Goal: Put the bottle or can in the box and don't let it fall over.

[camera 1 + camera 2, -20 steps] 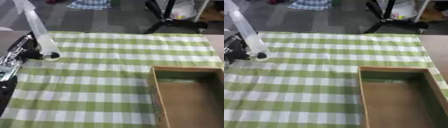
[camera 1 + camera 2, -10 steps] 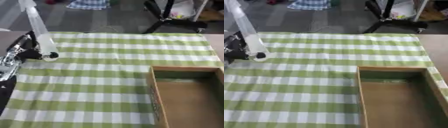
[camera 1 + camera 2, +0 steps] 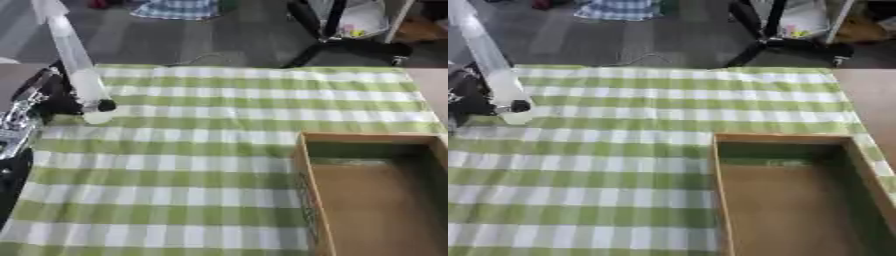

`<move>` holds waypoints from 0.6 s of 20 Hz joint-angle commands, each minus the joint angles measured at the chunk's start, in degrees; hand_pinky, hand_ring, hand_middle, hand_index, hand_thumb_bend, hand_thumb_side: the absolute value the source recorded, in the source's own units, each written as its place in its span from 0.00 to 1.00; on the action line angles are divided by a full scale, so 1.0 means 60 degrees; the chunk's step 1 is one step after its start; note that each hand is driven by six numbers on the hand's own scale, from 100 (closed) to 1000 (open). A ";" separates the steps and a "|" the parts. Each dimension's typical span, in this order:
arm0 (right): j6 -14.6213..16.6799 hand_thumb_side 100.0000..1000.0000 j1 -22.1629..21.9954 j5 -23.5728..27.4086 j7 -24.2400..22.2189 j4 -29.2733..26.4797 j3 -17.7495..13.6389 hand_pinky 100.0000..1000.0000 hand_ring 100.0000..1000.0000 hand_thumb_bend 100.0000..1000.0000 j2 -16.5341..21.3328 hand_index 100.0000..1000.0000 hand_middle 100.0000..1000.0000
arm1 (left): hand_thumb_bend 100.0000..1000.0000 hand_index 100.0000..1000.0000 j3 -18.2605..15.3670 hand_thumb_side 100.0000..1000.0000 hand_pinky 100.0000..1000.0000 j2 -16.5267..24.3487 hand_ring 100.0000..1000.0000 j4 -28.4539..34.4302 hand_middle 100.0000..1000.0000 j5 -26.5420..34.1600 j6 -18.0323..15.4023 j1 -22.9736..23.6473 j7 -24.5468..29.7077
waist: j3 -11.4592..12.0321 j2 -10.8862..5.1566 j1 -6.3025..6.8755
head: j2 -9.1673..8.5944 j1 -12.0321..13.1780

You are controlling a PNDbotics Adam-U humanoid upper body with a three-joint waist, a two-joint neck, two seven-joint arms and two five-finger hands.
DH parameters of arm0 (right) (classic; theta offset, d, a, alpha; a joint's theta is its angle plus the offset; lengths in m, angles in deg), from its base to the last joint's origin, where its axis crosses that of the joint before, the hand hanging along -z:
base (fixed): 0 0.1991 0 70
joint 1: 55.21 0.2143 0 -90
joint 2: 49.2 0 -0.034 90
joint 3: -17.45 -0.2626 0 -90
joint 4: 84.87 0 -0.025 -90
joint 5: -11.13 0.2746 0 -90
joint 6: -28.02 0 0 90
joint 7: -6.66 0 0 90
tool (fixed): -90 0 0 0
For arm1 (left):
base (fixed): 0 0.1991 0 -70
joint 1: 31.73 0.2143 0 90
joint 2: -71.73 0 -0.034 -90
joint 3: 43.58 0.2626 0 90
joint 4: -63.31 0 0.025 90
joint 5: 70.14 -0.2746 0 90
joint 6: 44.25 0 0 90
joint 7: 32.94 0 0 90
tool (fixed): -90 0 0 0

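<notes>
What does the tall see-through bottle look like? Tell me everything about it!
The bottle is tall, thin and pale, like clear plastic, with a whitish base. It stands at the left edge of the green checked cloth, its top leaning away to the left. The robot's black left hand is curled round its lower part. It is far from the empty wooden box.

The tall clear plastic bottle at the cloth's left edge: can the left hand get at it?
Probably yes: the left hand is already beside the tall clear plastic bottle, dark fingers curled round its base, nothing between them.
</notes>
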 commanded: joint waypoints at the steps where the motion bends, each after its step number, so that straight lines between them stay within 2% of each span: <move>1: 0.0012 0.56 0.0045 -0.0049 -0.0048 -0.0035 -0.0100 0.91 1.00 0.00 0.0174 1.00 1.00 | 1.00 0.92 -0.0081 0.00 0.99 0.0282 1.00 0.0227 0.82 0.0120 0.0122 -0.0268 -0.0016 | -0.0019 -0.0155 -0.0002 | -0.0077 0.0039; 9: 0.0036 0.56 0.0072 -0.0034 -0.0087 -0.0011 -0.0101 0.91 1.00 0.00 0.0165 1.00 1.00 | 1.00 0.90 -0.0099 0.00 0.97 0.0230 0.98 0.0193 0.78 0.0189 0.0284 -0.0349 -0.0136 | -0.0084 -0.0120 -0.0009 | -0.0196 0.0128; 12: 0.0037 0.56 0.0083 -0.0034 -0.0100 0.0002 -0.0105 0.91 1.00 0.00 0.0162 1.00 1.00 | 0.94 0.88 -0.0123 0.00 0.96 0.0220 0.96 0.0118 0.73 0.0148 0.0296 -0.0359 -0.0302 | -0.0099 -0.0110 -0.0010 | -0.0232 0.0153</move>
